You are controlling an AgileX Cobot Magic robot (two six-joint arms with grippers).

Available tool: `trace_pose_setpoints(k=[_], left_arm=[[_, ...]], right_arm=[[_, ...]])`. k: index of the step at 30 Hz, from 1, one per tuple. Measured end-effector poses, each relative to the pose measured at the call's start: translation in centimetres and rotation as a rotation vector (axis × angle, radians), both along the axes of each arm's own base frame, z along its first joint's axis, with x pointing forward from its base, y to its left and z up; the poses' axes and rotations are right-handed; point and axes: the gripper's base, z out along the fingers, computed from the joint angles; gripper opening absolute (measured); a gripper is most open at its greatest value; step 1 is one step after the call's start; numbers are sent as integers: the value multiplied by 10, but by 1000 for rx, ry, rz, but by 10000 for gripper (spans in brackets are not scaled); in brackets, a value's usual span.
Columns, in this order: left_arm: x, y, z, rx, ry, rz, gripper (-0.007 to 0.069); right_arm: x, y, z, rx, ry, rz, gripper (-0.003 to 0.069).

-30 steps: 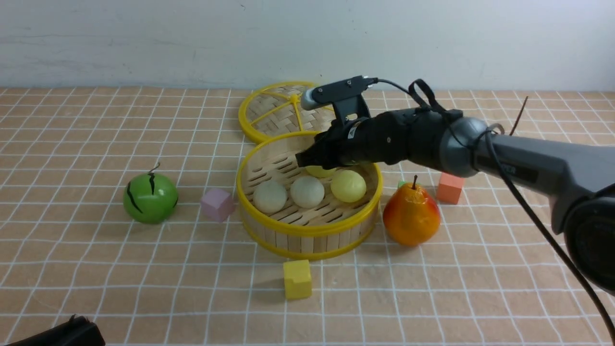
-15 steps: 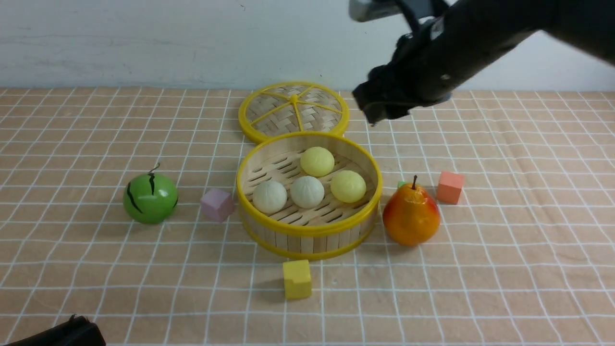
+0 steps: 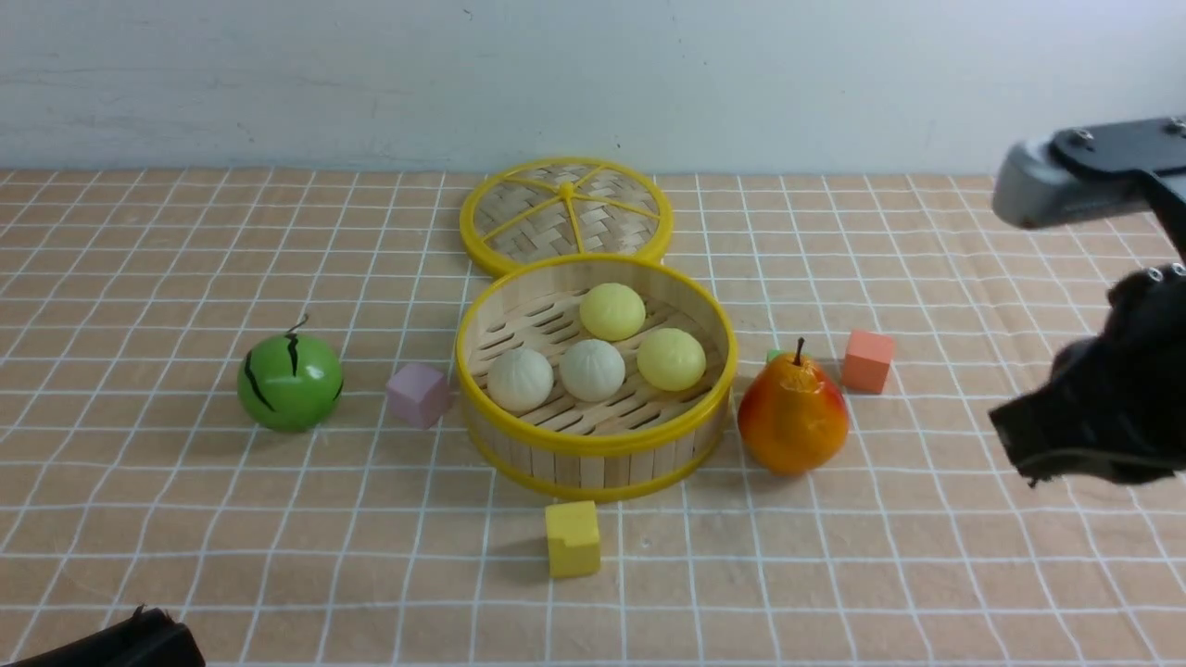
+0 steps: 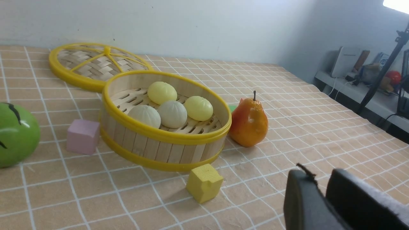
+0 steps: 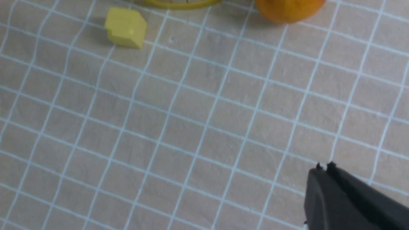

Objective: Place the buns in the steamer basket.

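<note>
The steamer basket (image 3: 593, 443) stands mid-table. Four buns lie in it: two off-white (image 3: 520, 379) (image 3: 593, 370) and two pale yellow (image 3: 612, 311) (image 3: 672, 358). The left wrist view also shows the basket (image 4: 166, 137) with the buns (image 4: 172, 114) in it. My right gripper (image 3: 1017, 446) is shut and empty, far right of the basket and past the pear; in the right wrist view (image 5: 323, 166) it hangs over bare cloth. My left gripper (image 4: 319, 177) is part open and empty, at the near left corner (image 3: 139, 639).
The woven lid (image 3: 566, 215) lies flat behind the basket. A green melon ball (image 3: 290, 381) and a pink cube (image 3: 419, 394) are left of the basket. A yellow cube (image 3: 573, 538) is in front of it. A pear (image 3: 793, 414) and an orange cube (image 3: 868, 360) are right of it.
My right gripper left the second yellow bun in the basket, rose, then swung right and down to the table's right side. The left arm has not moved.
</note>
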Motion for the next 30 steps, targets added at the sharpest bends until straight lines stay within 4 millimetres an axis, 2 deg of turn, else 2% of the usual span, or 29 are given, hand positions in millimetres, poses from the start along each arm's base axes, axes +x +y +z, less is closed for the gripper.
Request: trace_pose_setpoints(k=[8,11,13,15,16,17,18,20,22,24,26,30], left_arm=[[0,0,0,1,1,0,123],[0,0,0,1,1,0,125],[0,0,0,1,1,0,127],[0,0,0,1,1,0,128],[0,0,0,1,1,0,130],[0,0,0,1,1,0,130],[0,0,0,1,1,0,131],[0,0,0,1,1,0,133],[0,0,0,1,1,0,137],[0,0,0,1,1,0,138],[0,0,0,1,1,0,141],[0,0,0,1,1,0,145]], right_arm=[[-24,-13,3,-23,42,-1,-17],[-43,-33,7,0,-67,-35,-17],[-59,-52,1,16,-207,-85,-17],[-78,-67,-20,46,-367,-144,-17],[-87,-73,-40,62,-442,-183,-17],[-92,-75,-42,70,-473,-189,-17],[-99,-79,-56,82,-529,-216,-17],[-113,-86,-91,99,-641,-267,-17],[-124,-91,-139,96,-747,-310,-17],[-130,-93,-163,106,-804,-319,-17],[-133,-93,-179,105,-801,-320,-17],[-135,-93,-186,88,-750,-319,-16]])
